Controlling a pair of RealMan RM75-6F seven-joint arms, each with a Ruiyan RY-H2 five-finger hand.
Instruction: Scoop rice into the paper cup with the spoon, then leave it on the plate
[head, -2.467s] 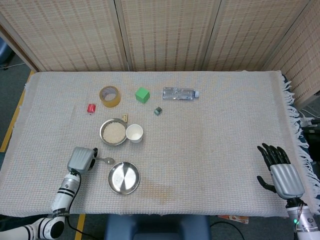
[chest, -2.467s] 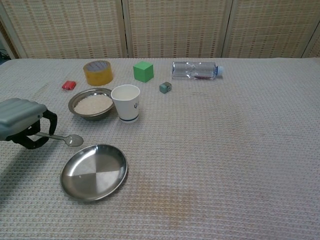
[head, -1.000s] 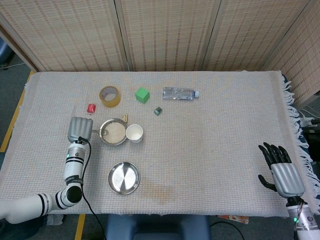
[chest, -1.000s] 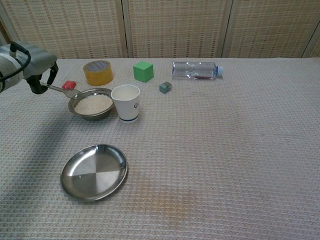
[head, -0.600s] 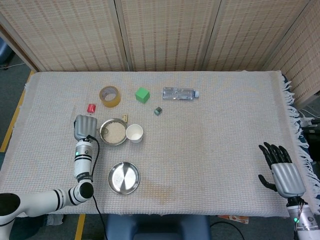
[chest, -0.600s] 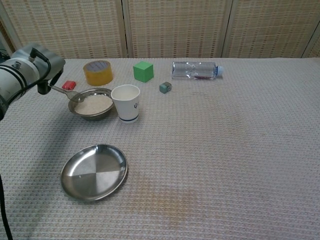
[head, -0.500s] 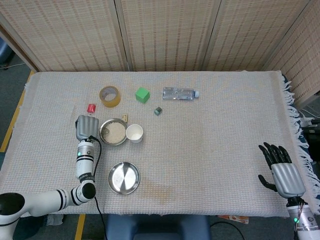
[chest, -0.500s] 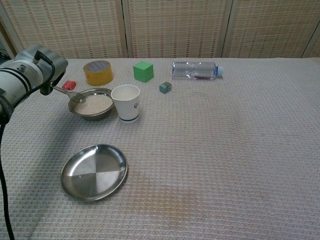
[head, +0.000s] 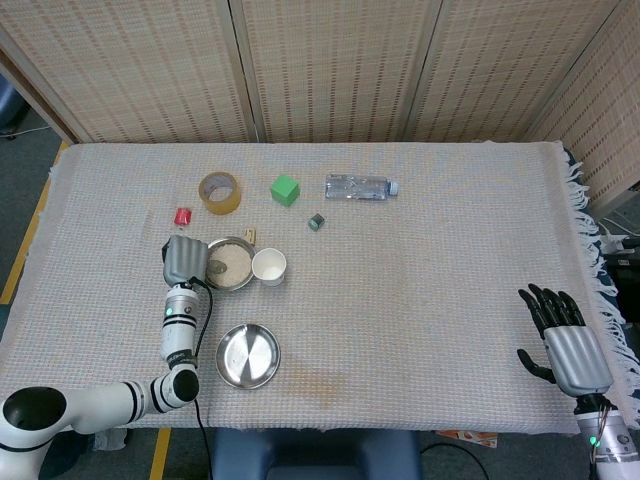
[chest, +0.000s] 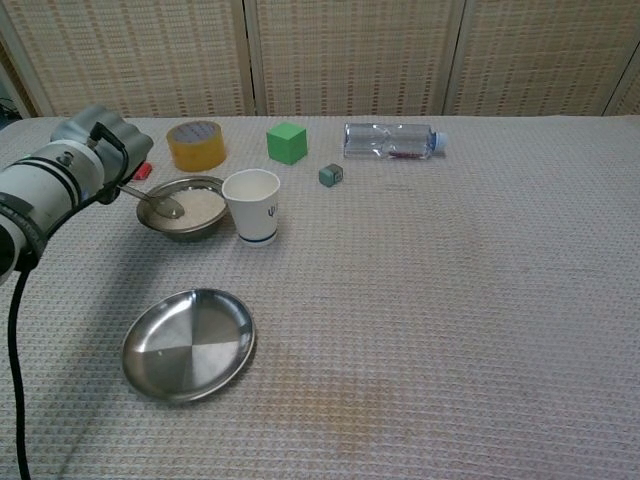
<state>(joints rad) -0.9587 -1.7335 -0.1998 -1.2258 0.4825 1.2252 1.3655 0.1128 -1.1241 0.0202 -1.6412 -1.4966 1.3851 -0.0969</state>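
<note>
My left hand (head: 182, 259) (chest: 105, 140) grips the metal spoon (chest: 157, 201) by its handle, just left of the steel rice bowl (head: 233, 282) (chest: 157, 226). The spoon's head lies on the white rice (chest: 197, 205) at the bowl's left side. A white paper cup (head: 269, 266) (chest: 252, 206) stands upright against the bowl's right rim. The empty steel plate (head: 248, 356) (chest: 187, 344) sits nearer the front edge, below the bowl. My right hand (head: 560, 338) hangs open at the table's far right edge, holding nothing.
Behind the bowl lie a yellow tape roll (head: 219, 192) (chest: 196, 145), a small red object (head: 183, 216), a green cube (head: 285, 190) (chest: 287, 142), a small dark cube (head: 315, 222) (chest: 331, 175) and a clear bottle on its side (head: 360, 187) (chest: 391, 140). A woven cloth covers the table.
My left hand carried the spoon up from beside the plate to the bowl's left, then moved right and lowered it, so the spoon's head now rests in the rice. The right hand stayed still.
</note>
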